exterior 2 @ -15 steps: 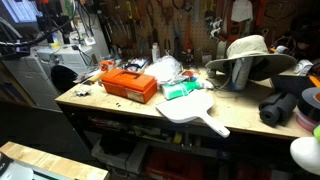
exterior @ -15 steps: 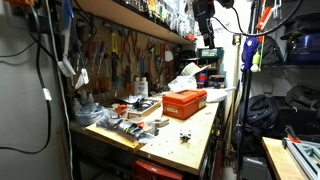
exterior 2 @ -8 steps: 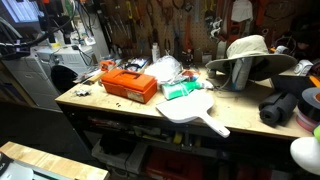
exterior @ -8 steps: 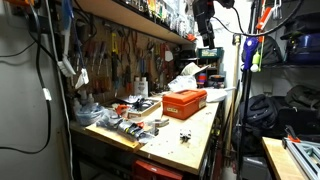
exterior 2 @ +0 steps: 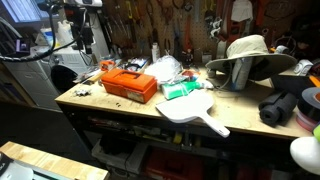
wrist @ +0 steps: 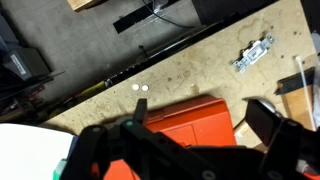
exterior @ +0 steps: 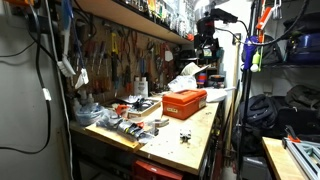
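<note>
My gripper [wrist: 200,115] hangs high above the workbench, open and empty, fingers wide apart. In the wrist view an orange toolbox [wrist: 185,125] lies directly below, between the left fingertip [wrist: 138,110] and the right one. In both exterior views the gripper [exterior: 207,45] [exterior 2: 85,35] is well above the toolbox [exterior: 184,102] [exterior 2: 128,85], touching nothing. A small light switch [wrist: 251,53] lies on the bare plywood [wrist: 200,60] beside the box.
The bench is cluttered: a white paddle-shaped board [exterior 2: 190,110], a green packet [exterior 2: 180,90], a wide-brimmed hat [exterior 2: 248,55] and a crumpled white bag [exterior 2: 165,68]. A tool wall and a shelf [exterior: 130,18] stand behind. The bench edge drops to the floor [wrist: 60,60].
The arm has swung out over the bench and lowered a little; the gripper now shows in both exterior views. The things on the bench have not moved.
</note>
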`<state>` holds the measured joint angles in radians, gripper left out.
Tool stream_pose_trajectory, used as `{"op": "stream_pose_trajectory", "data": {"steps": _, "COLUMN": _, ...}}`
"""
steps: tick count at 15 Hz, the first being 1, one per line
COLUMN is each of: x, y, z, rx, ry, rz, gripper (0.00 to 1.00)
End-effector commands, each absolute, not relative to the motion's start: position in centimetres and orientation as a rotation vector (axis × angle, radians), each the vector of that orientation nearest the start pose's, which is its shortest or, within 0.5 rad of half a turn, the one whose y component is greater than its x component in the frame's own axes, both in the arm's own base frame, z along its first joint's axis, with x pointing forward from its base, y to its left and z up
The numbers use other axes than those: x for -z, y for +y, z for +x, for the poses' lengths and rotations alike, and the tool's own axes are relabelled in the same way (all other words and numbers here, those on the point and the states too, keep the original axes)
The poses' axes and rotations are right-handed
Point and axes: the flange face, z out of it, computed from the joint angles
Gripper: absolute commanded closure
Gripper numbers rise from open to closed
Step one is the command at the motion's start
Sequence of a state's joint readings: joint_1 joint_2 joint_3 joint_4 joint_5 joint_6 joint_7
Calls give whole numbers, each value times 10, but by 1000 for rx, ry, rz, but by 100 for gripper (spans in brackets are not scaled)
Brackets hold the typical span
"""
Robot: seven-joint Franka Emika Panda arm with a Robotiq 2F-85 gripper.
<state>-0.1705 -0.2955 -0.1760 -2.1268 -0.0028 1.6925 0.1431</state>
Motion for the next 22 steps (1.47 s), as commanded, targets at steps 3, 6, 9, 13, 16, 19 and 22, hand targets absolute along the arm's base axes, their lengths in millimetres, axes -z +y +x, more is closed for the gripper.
{"op": "stream_pose_trajectory", "data": {"steps": 3, "x": -483, "y": -211, "z": 442, "rx": -93, "ry": 1136, "rz": -2798, "gripper": 0}}
{"op": "stream_pose_trajectory", "data": {"steps": 6, "x": -464, "y": -227, "z": 463, "rx": 20, "ry": 1336, "rz": -2697, "gripper": 0}}
{"op": "stream_pose_trajectory", "data": {"steps": 9, "x": -441, "y": -231, "z": 483, "rx": 115, "ry": 1538, "rz": -2589, "gripper": 0}}
{"op": "stream_pose_trajectory", "data": {"steps": 13, "x": -435, "y": -236, "z": 493, "rx": 174, "ry": 1625, "rz": -2559, "gripper": 0}}
{"op": "stream_pose_trajectory", "data": {"steps": 16, "x": -421, "y": -239, "z": 498, "rx": 169, "ry": 1709, "rz": -2510, "gripper": 0}}
{"op": "stream_pose_trajectory", "data": {"steps": 19, "x": -418, "y": -239, "z": 507, "rx": 193, "ry": 1742, "rz": -2463, "gripper": 0}}
{"op": "stream_pose_trajectory", "data": {"steps": 22, "x": -401, "y": -242, "z": 523, "rx": 233, "ry": 1818, "rz": -2387, "gripper": 0}}
